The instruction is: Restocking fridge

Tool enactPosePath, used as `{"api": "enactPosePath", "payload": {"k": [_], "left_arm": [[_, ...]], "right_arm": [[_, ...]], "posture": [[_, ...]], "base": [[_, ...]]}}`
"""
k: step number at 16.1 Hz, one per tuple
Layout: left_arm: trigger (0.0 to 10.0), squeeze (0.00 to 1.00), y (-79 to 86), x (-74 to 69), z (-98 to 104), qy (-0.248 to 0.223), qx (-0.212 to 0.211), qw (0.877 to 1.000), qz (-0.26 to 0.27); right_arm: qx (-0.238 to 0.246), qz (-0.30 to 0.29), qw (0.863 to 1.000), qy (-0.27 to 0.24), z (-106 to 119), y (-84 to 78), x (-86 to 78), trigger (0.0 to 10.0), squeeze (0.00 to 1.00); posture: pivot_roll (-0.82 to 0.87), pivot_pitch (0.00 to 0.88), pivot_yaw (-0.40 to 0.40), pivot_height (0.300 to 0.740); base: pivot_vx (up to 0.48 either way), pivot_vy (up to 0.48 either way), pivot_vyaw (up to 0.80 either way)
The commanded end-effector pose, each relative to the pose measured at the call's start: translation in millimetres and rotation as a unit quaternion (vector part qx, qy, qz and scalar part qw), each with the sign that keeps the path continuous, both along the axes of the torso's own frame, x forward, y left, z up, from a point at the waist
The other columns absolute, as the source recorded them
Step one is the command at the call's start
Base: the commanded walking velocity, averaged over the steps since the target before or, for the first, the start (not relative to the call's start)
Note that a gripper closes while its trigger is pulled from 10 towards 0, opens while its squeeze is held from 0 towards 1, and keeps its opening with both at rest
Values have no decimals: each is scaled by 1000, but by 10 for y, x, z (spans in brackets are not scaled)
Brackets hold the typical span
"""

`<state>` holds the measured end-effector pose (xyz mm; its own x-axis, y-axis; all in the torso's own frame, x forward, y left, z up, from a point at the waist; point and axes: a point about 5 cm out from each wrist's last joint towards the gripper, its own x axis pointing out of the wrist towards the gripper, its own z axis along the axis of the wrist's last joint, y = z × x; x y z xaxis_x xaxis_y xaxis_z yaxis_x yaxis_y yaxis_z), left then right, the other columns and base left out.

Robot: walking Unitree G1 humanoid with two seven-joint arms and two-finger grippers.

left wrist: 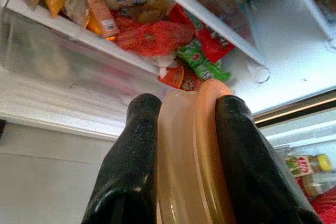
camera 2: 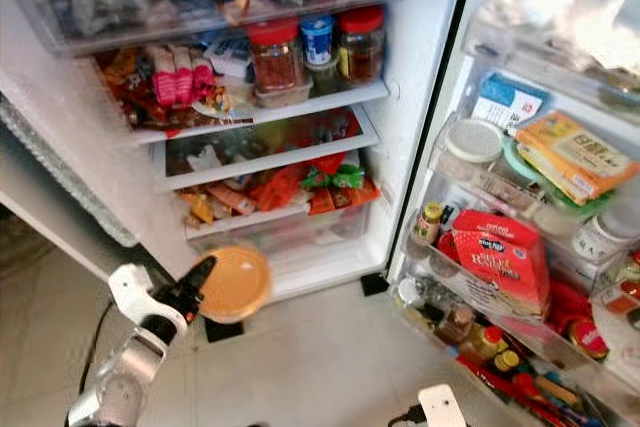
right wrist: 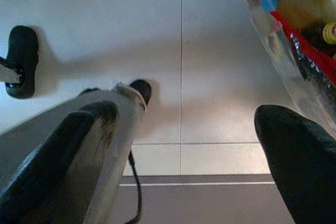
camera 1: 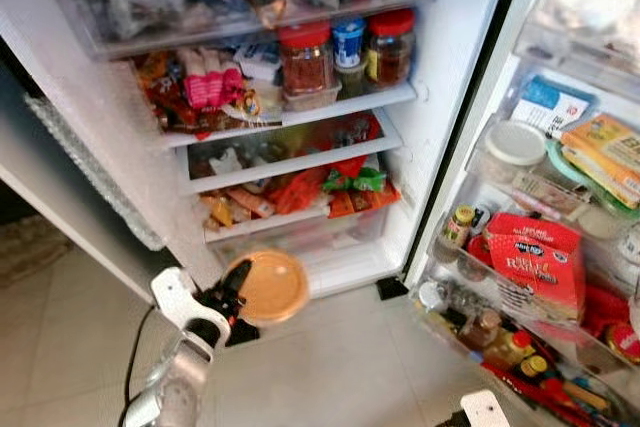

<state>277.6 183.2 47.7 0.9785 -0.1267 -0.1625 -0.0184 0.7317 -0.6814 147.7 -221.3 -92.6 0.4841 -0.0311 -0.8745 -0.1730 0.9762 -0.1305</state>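
Observation:
A round, flat orange container (camera 1: 273,287) hangs low in front of the open fridge (camera 1: 440,137), just before its bottom clear drawer (camera 1: 335,237). My left gripper (camera 1: 238,282) is shut on the container's edge. In the left wrist view both black fingers (left wrist: 139,145) clamp the orange container (left wrist: 191,150) on its rim, with red and green snack packs (left wrist: 157,38) on the shelf beyond. My right gripper (right wrist: 181,127) hangs open over the tiled floor (right wrist: 210,51), its fingers wide apart and holding nothing.
Jars with red lids (camera 1: 306,57) and packets crowd the upper shelves. The open door (camera 1: 560,157) on the right carries a red box (camera 1: 535,262), bottles and tubs in its racks. A black cable (camera 1: 135,347) trails over the floor on the left.

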Motion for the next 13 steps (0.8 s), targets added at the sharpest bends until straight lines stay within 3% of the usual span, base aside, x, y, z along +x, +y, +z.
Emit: {"api": "enactPosePath", "payload": {"k": [1, 4, 7, 10, 13], "left_arm": [[10000, 0, -33, 14, 21, 0, 1, 1000, -7], [10000, 0, -26, 18, 31, -4, 12, 1000, -10], [10000, 0, 36, 21, 38, -4, 18, 1000, -5], [10000, 0, 20, 42, 33, -3, 20, 1000, -9], [10000, 0, 2, 63, 47, -5, 25, 1000, -19]], "right_arm": [[7, -12, 1000, 19, -47, -8, -130, 10000, 0], [4, -5, 1000, 23, -53, 2, -141, 10000, 0], [-5, 19, 1000, 21, -50, 24, -123, 10000, 0], [-7, 15, 1000, 20, -52, 29, -122, 10000, 0], [-1, 2, 1000, 27, -62, 30, -144, 10000, 0]], "posture": [[-115, 123, 30, 740], [-101, 97, 30, 740], [-103, 73, 39, 740], [-111, 55, 47, 740], [-107, 42, 49, 740]], "base": [[0, 0, 0], [0, 0, 0], [265, 0, 0], [282, 0, 723], [291, 0, 0]]}}
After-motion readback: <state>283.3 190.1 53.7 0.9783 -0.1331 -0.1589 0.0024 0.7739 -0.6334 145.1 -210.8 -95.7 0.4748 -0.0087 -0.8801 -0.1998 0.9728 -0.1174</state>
